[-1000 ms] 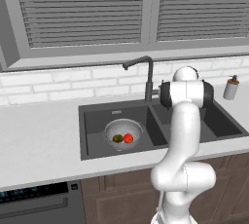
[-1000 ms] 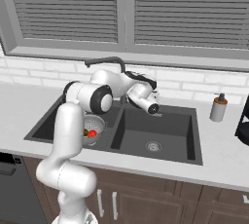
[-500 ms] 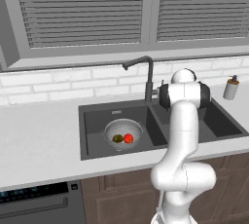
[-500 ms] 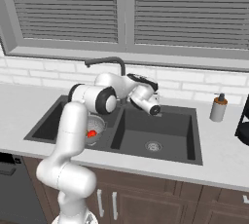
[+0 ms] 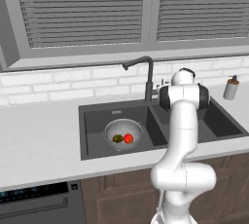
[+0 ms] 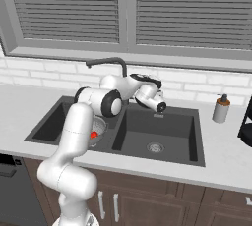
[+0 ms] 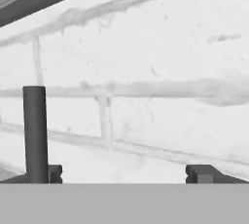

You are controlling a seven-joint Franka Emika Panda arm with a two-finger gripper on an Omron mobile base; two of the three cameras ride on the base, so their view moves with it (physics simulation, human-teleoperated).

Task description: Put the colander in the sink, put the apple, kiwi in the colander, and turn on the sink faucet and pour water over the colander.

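The silver colander [image 5: 123,131] sits in the left basin of the dark sink [image 5: 97,116], holding the red apple [image 5: 128,138] and the olive kiwi [image 5: 117,139]. In the right base view my arm partly covers the colander [image 6: 99,127], and the apple [image 6: 93,134] shows inside it. The dark gooseneck faucet [image 5: 148,79] stands behind the divider, spout over the left basin; no water shows. My gripper [image 7: 126,174] is open, facing the brick wall, with the faucet handle just ahead of its left fingertip [image 7: 55,172]. The gripper [image 6: 149,79] hovers right of the faucet [image 6: 106,62].
A grey soap dispenser [image 6: 221,108] stands on the counter right of the sink. The right basin, with its drain [image 6: 155,147], lies below my hand. A dark rack [image 6: 246,122] is at the far right edge. A dishwasher front [image 5: 34,203] sits below the left counter.
My hand has crept a little to the right, and my elbow has swung with it. The colander, fruits and faucet have not moved.
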